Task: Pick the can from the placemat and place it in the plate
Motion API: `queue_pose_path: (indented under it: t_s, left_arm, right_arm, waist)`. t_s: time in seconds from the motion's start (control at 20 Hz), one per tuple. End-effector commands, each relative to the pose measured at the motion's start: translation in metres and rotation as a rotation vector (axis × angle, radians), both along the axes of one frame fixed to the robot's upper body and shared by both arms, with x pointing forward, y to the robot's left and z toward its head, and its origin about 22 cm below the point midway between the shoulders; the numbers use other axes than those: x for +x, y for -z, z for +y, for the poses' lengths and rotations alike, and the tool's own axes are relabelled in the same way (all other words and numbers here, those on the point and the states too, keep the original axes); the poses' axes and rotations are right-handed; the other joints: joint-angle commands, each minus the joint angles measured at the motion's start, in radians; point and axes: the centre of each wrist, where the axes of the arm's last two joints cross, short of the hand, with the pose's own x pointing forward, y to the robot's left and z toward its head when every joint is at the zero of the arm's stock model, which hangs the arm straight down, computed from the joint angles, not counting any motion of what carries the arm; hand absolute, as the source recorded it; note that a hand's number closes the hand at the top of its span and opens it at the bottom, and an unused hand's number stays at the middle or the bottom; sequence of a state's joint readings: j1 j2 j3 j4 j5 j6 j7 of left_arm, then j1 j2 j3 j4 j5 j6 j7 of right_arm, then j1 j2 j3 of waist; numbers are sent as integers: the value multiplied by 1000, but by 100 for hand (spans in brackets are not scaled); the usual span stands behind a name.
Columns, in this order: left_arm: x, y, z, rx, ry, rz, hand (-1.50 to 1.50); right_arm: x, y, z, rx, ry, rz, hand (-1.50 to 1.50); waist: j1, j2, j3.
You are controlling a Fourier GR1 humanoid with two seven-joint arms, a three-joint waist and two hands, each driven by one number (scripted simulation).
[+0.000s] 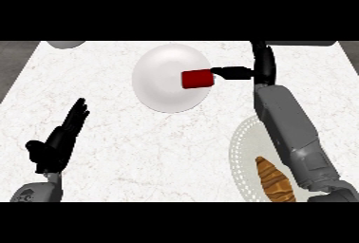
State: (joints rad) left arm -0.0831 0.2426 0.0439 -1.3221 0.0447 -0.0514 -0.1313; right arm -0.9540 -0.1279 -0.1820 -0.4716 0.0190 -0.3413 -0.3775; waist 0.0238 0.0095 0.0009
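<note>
White marble counter [140,156], viewed steeply from above. Landmark: the plate [165,80], pale and round, in the far middle of the counter.

Can [197,79], red, lies over the plate's right portion, its long axis running roughly left to right. Whether it rests on the plate or hangs just above it cannot be told.

Right hand [242,72] reaches in from the plate's right side, dark fingers pointing left and meeting the can's right end; they appear closed on the can. This hand is by far the nearer one to the can.

Left hand [60,140] rests near and left of the plate, well apart from it, fingers straight and relaxed.

Placemat [242,156], pale and round, sits near and right of the plate, under the right forearm; a croissant [275,182] lies on it.

Judgement: the can is already over the plate, so release comes next. Open counter lies right of the plate for withdrawing.
</note>
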Motion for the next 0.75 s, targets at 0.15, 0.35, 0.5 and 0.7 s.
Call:
queue_pose_path:
  t_s: [0.15, 0.35, 0.5, 0.7]
  left_arm:
    - [1, 3, 3, -7, -13, -12, 0]
    - [7, -7, -6, 23, -13, 5, 0]
    - [-6, -3, -24, 7, 3, -6, 0]
    - [11, -16, 3, 9, 13, 2, 0]
  right_arm:
    - [-14, 19, -90, -43, -99, -31, -150]
    - [-23, 29, -117, -73, -124, 15, -150]
    - [-29, 51, -102, -78, -107, -26, -150]
    - [-33, 54, -115, -112, -75, -47, -150]
  waist:
    - [-5, 0, 0]
    - [-3, 0, 0]
    - [19, 6, 1]
    - [17, 9, 2]
